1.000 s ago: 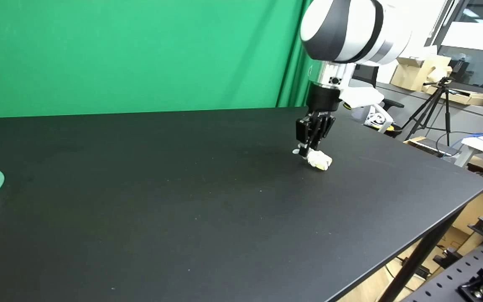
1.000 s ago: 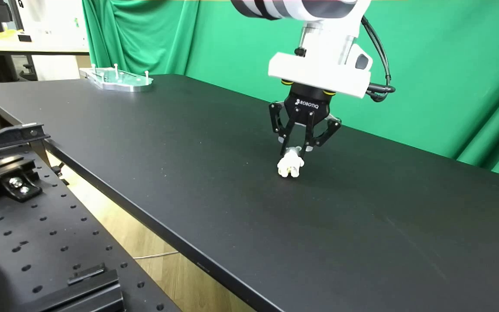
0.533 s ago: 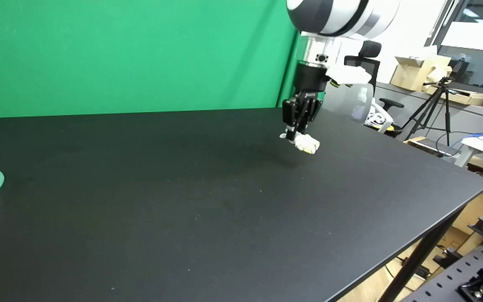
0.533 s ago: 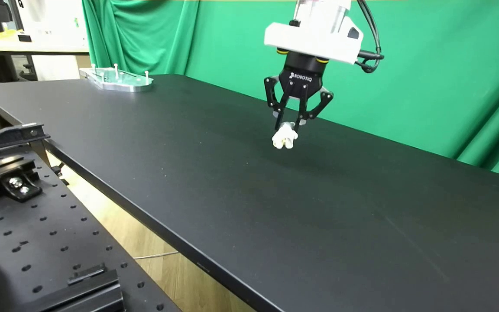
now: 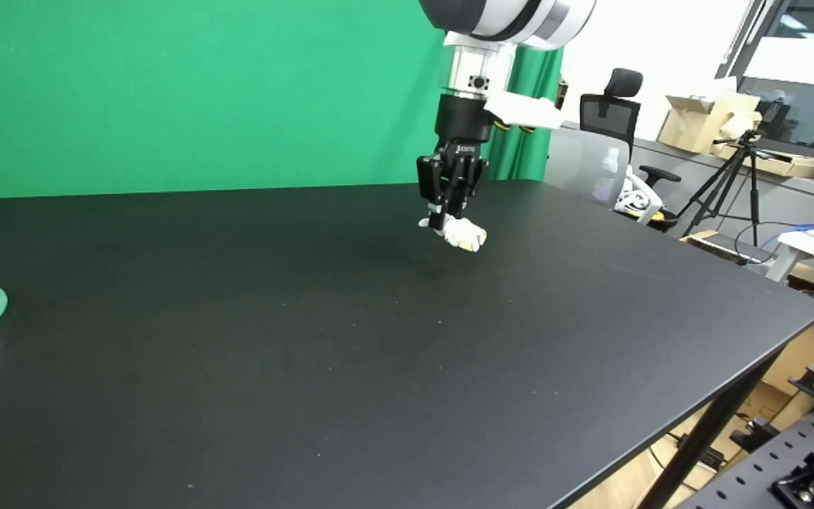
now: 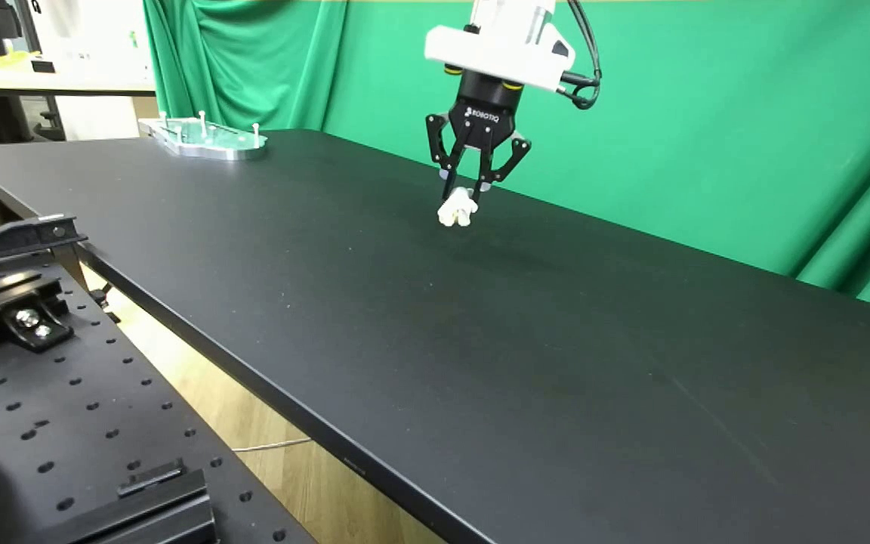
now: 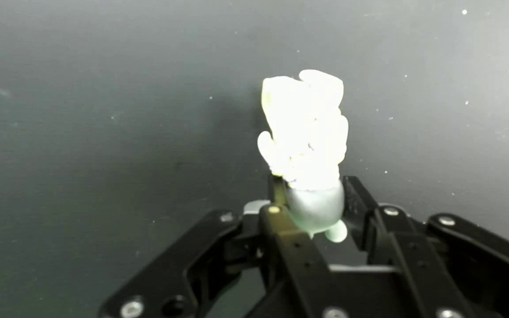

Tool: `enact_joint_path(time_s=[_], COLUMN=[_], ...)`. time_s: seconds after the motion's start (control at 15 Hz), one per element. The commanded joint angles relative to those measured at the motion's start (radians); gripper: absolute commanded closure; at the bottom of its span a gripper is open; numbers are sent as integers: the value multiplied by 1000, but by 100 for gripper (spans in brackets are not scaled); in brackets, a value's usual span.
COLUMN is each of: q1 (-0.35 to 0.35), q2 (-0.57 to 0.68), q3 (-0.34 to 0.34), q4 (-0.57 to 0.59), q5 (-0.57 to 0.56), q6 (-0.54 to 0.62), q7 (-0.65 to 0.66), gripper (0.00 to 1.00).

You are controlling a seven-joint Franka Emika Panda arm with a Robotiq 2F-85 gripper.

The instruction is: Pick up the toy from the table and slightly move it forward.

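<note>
White and lumpy, the toy (image 7: 305,132) hangs above the matte black table (image 5: 273,389); I hold its smooth, rounded end pinched in my gripper (image 7: 316,196), long axis jutting out from it, knobbly end pointing away.

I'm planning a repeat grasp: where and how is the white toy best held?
I'd probably pinch the white toy by its smoother, rounded end, from above, with the fingers on opposite sides, as the gripper holds it now; the other end is lumpier.

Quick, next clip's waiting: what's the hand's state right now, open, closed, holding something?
Hand: closed, holding the white toy by one end.
</note>
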Motion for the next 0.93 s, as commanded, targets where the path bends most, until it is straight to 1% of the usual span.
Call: enact_joint_path(time_s=[0.0,0.33,0.47,0.53,0.6,0.87], q1=[37,67,73,79,81,78], q2=[56,97,97,93,88,43], q3=[-11,-16,-15,-17,-15,10], q4=[55,69,68,65,63,52], q5=[-32,-76,-87,-97,-101,-93], q6=[-11,19,42,51,57,53], q7=[73,107,113,118,116,93], gripper=[89,89,39,37,32,5])
